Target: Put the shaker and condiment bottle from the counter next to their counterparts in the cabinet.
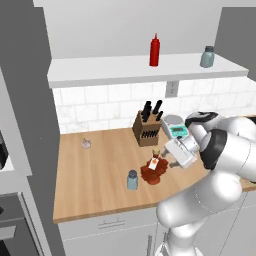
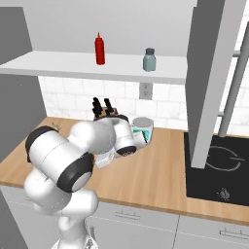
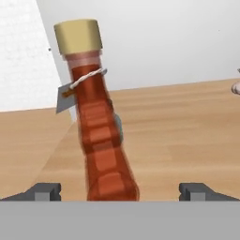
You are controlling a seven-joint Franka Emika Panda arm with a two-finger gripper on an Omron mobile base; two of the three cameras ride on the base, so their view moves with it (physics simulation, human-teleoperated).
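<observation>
The squat dark red-brown ribbed condiment bottle with a tan cork-like top (image 3: 101, 126) stands on the light-brown wooden tabletop (image 1: 100, 170), near its front edge, directly ahead of the fingers (image 3: 121, 191), which are spread wide with nothing between them yet. Seen from the hand, the bottle's base sits between the two tips, a little toward the left one, and its long axis leans in that tilted view. The small pale blue-grey shaker with a dark cap (image 1: 132, 180) stands just beside the bottle, so closing probably needs care not to knock it. The pale grey cabinet shelf (image 1: 100, 70) above has bare board beside the slim red squeeze bottle (image 1: 154, 50) and the greenish-grey shaker (image 1: 207, 57).
</observation>
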